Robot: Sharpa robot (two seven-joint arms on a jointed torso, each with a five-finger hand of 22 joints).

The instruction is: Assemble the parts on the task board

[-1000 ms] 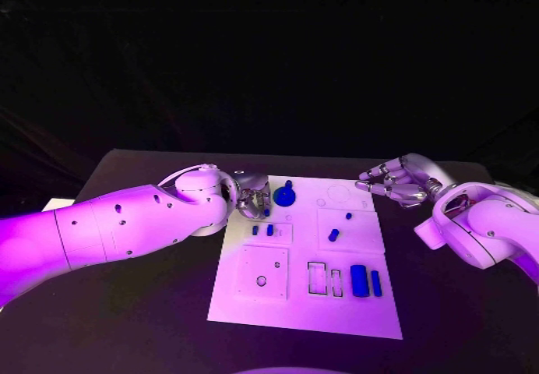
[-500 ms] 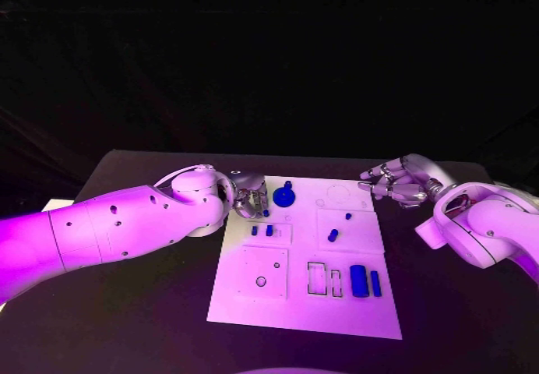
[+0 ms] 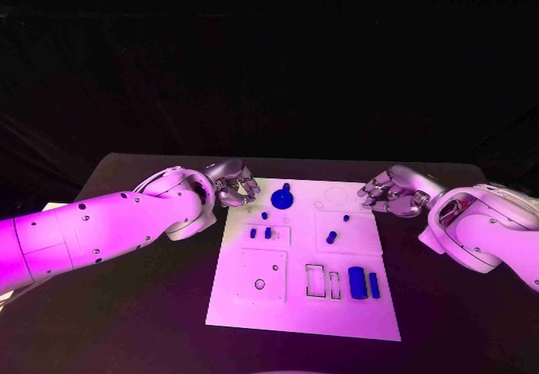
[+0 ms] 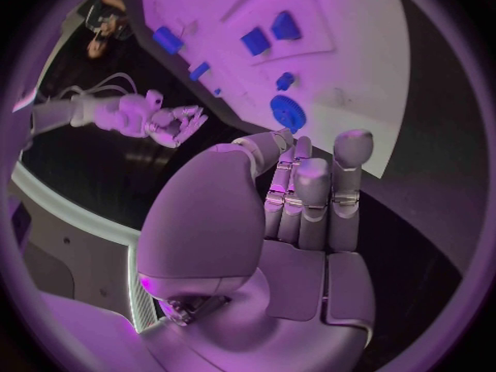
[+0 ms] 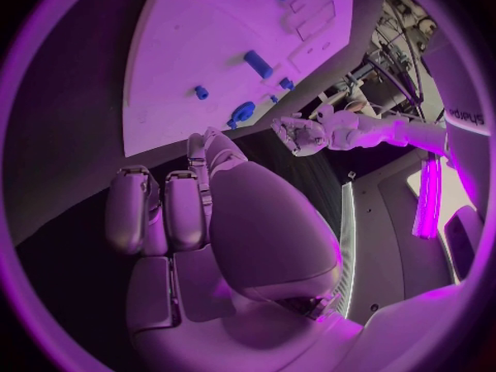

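L. fingers [image 4: 310,192]: curled in, holding nothing; silver left hand [image 3: 231,184] hangs just off far-left corner of board.
R. fingers [image 5: 165,209]: curled in, nothing held; silver right hand [image 3: 392,192] near far-right edge of board.
Task board: flat white rectangular plate [image 3: 303,312], mid black table [image 3: 135,312].
Parts: blue round disc part [image 3: 282,198] at far end of board; small blue pegs [image 3: 332,236] mid-board; long blue bar [image 3: 358,281] near right, nearer edge.

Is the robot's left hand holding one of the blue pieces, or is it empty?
Empty. The left hand hovers beside the white board's far corner, fingers curled on nothing; the round blue piece lies apart on the board.
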